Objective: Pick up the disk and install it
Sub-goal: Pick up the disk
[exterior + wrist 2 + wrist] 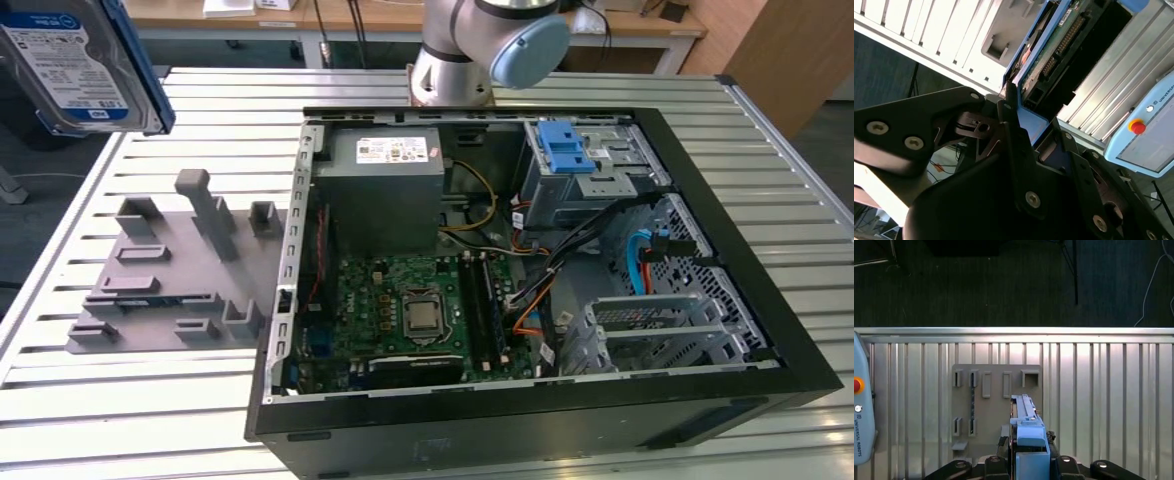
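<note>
**Operator:** What has the pincer got?

**Spotter:** Your pincer is clamped on the disk. In the second wrist view a black finger presses on the blue frame at one short end. The green circuit-board side of the disk faces that camera.

**Operator:** Any writing?

**Spotter:** The disk carries a blue-and-white label with dense print, which faces the exterior camera. The grey box inside the computer case has a small white sticker. The grey-and-blue handset has a red button and lettering along its edge.

**Operator:** Which way is the disk pointing?

**Spotter:** It hangs in the air at the exterior view's far left, well apart from the case. It leans a little, and its long axis runs roughly up and down there. In the first wrist view you see it edge-on, with its long axis running straight out from the pincer towards the worktop. There it is in line with the grey holder plate.

**Operator:** What's around it?

**Spotter:** The holder plate lies on the slatted worktop just beside the open case. Inside the case, the metal cage with the blue latch sits in the far corner on the exterior view's right. The grey box and the case wall lie between the cage and the disk. Orange and black cables run from below the cage towards the green board. The arm's base stands behind the case.
</note>
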